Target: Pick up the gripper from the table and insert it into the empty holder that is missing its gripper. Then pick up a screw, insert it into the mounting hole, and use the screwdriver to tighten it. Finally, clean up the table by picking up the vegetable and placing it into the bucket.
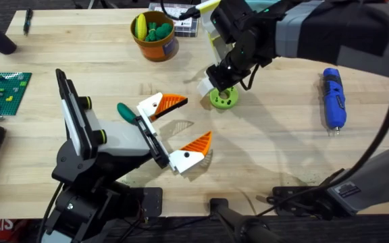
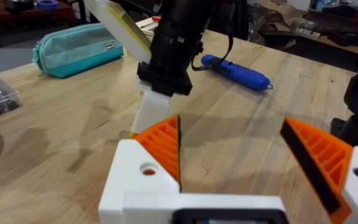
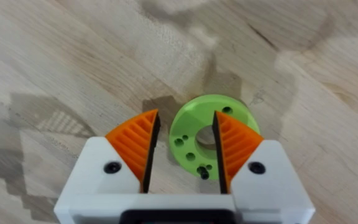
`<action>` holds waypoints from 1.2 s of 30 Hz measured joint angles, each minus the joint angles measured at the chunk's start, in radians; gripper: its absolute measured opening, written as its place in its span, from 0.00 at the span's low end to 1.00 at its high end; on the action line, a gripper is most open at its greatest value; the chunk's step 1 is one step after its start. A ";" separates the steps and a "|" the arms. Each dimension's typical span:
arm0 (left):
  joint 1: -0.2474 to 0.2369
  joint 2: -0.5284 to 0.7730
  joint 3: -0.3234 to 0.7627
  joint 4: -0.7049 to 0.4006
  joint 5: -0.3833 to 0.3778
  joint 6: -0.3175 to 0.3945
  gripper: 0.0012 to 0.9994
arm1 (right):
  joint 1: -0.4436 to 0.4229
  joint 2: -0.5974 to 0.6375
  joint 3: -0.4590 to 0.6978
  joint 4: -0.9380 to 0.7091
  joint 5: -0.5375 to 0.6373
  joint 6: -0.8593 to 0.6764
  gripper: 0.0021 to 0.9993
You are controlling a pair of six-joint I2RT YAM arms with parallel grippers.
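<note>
Two grippers work over the tabletop. Right gripper hangs spread above the green disc, mid-table. Left gripper is spread wide beside the vegetable.

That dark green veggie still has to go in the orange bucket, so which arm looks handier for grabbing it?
The left arm, probably. Its open end effector hovers just beside the vegetable, with open table up to the bucket. The right end effector is farther off, down over a green disc.
</note>
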 joint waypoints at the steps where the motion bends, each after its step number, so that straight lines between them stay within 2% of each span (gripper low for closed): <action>1: 0.000 0.000 0.000 -0.001 0.000 0.000 0.99 | 0.001 0.003 0.000 -0.002 0.000 0.001 0.54; 9: 0.000 0.000 0.000 -0.002 0.000 0.000 0.99 | -0.011 -0.014 0.020 -0.104 -0.035 0.009 0.54; 13: 0.000 0.000 0.000 -0.002 0.000 0.000 0.99 | -0.034 -0.071 0.051 -0.133 -0.044 0.009 0.54; 17: 0.000 0.000 0.000 -0.002 0.000 0.000 0.99 | -0.057 -0.139 0.068 -0.232 -0.045 0.009 0.54; 25: 0.000 0.000 0.000 -0.002 0.000 0.000 0.99 | -0.060 -0.296 0.060 -0.385 0.060 0.016 0.54; 27: 0.000 0.000 0.000 -0.002 0.000 0.000 0.99 | -0.060 -0.342 0.035 -0.387 0.080 0.030 0.54; 31: 0.000 0.000 0.000 -0.002 0.000 0.000 0.99 | -0.060 -0.423 -0.090 -0.295 0.122 0.084 0.54; 33: 0.000 0.000 0.000 -0.002 0.000 0.000 0.99 | -0.056 -0.456 -0.182 -0.171 0.162 0.142 0.54; 34: 0.000 0.000 0.000 -0.002 0.000 0.000 0.99 | -0.043 -0.486 -0.294 -0.058 0.203 0.214 0.54; 36: 0.000 0.000 0.000 -0.002 0.000 0.000 0.99 | -0.019 -0.493 -0.342 -0.020 0.218 0.235 0.54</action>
